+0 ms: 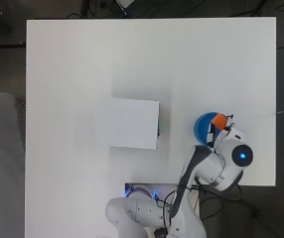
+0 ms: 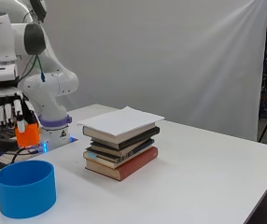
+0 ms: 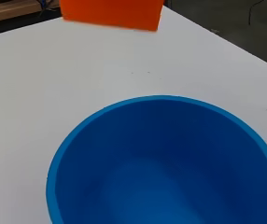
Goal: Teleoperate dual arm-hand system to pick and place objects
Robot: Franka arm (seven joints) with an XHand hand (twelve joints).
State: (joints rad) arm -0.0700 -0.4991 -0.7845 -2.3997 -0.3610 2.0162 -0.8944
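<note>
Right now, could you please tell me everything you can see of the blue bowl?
The blue bowl is a round, straight-walled container of plain matte blue, plastic by the look of it. It stands upright on the white table, open side up, and the wrist view shows it empty. It sits near the table's edge, apart from the stack of books. Nothing touches it; the robot hand holds an orange block above it.
</note>
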